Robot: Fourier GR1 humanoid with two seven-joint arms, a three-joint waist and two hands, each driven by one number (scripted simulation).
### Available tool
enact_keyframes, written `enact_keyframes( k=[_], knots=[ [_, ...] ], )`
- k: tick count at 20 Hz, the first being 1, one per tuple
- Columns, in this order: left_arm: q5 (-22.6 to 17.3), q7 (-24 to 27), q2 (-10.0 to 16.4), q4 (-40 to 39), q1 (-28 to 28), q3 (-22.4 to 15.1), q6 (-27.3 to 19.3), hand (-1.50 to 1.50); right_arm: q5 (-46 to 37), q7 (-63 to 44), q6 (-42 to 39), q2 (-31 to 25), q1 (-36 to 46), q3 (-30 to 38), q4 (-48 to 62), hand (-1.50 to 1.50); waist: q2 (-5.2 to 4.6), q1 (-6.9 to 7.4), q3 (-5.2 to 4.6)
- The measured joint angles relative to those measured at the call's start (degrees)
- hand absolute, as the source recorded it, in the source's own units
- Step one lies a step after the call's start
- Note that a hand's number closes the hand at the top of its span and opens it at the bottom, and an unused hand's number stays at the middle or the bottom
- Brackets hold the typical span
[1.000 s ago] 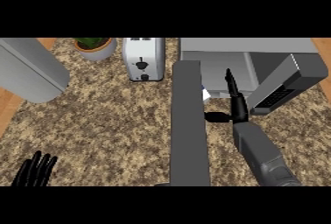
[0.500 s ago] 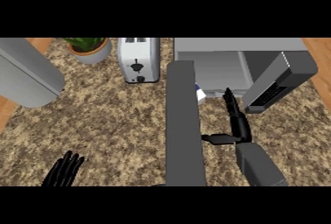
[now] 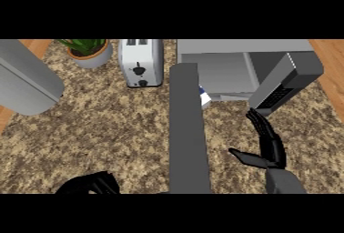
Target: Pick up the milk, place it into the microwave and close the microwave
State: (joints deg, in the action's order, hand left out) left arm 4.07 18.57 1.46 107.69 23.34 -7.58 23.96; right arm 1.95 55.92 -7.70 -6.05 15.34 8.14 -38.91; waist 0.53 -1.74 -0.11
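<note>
The milk (image 3: 205, 98) shows only as a small white and blue corner at the microwave's mouth, mostly hidden behind the open door. The grey microwave (image 3: 225, 68) stands at the back right, and its door (image 3: 188, 136) swings out toward me as a long grey slab. My right hand (image 3: 267, 144) is right of the door and in front of the microwave. Its fingers point up and to the left, the tips just below the control panel (image 3: 279, 93), and its thumb sticks out to the left; it holds nothing. My left hand (image 3: 91, 184) lies low at the lower left edge, left of the door.
A silver toaster (image 3: 141, 63) stands at the back, left of the microwave. A potted plant (image 3: 87, 49) sits beside it. A large grey rounded object (image 3: 23, 84) fills the left edge. Speckled countertop (image 3: 101, 132) stretches between them.
My right hand has drawn back toward me, away from the microwave's mouth. The left hand has slid rightward along the lower edge. The milk's corner now shows beside the door.
</note>
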Motion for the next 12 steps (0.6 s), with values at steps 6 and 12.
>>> enact_keyframes(
  k=[6, 12],
  knots=[
    [4.92, -4.50, -0.97, -5.19, -10.03, -4.03, -5.03, 1.50, 4.74, -6.30, -5.10, -2.00, -10.34, -0.38, -16.14, -1.50, -0.19, 0.05, 0.01],
    [7.75, -6.01, -1.34, -14.75, -21.38, -9.60, -11.74, 1.50, 9.82, -11.61, -7.98, -5.10, -17.70, 2.08, -28.15, -1.50, -0.40, 0.43, 0.04]
  ],
)
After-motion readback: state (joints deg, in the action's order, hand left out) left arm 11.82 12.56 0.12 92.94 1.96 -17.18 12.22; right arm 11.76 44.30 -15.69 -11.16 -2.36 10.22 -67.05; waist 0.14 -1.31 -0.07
